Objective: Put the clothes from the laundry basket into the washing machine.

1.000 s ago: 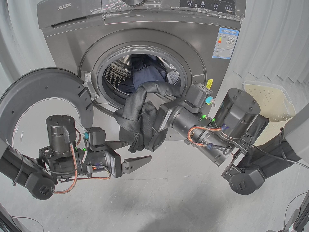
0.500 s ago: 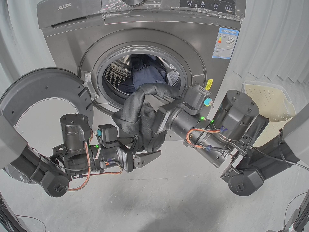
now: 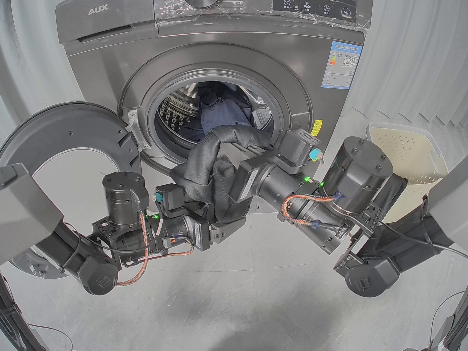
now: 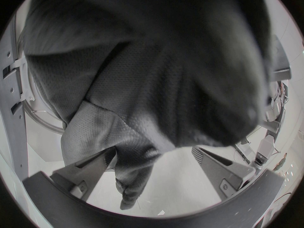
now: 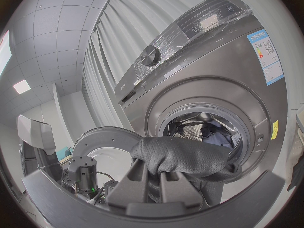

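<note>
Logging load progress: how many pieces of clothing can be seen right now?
2. A black mesh garment hangs from the right claw at the door opening of the grey washing machine; a dark blue garment lies inside the drum. More may be bunched or hidden there.

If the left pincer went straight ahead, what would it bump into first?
Probably the black garment hanging from the right pincer; its hem dangles between the open fingers of the left pincer.
</note>
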Motion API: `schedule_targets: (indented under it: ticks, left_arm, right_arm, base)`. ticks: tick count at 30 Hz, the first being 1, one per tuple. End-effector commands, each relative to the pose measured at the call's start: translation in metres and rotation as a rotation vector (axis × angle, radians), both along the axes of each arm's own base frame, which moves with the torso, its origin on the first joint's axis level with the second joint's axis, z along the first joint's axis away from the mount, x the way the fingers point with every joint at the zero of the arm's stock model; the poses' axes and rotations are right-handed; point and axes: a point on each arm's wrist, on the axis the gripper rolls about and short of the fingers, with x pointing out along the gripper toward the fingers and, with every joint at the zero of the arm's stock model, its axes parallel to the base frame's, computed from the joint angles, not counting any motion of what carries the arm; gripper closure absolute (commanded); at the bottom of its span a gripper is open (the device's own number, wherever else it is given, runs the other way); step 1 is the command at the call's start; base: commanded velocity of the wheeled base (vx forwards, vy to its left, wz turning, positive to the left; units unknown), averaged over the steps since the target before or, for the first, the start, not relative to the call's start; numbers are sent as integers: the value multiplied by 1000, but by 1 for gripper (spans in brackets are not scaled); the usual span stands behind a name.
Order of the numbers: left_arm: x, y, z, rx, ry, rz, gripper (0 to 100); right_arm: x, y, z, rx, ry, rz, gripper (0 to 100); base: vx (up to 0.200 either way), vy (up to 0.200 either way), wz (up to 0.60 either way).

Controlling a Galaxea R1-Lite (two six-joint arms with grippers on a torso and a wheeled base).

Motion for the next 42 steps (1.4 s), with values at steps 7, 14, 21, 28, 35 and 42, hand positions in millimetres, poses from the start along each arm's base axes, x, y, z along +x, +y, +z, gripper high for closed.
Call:
schedule_targets:
  ticks: [7,14,21,28,35,42]
  left_arm:
    - [0,-3,-2,-7,-18,3,100]
    - [-23,0,8,-24,-51,-26,100]
    - [-60,9,15,-29,-67,-72,100]
    - [-84,23,16,-44,-95,-81,100]
    - [-86,24,16,-70,-130,-82,100]
    - [-86,24,17,-75,-138,-83,100]
  right_arm:
    - [2,0,-3,-5,5,-2,100]
    - [6,0,-6,-12,11,-12,100]
    - [7,1,-11,-20,18,-13,100]
    - [10,0,-14,-20,18,-18,100]
    - [7,0,-16,-27,26,-15,100]
    - [5,-2,-20,-38,37,-19,0]
  base:
    - [0,0,0]
    - [0,0,0]
    - [0,0,0]
    - [0,0,0]
    - [0,0,0]
    - [0,0,0]
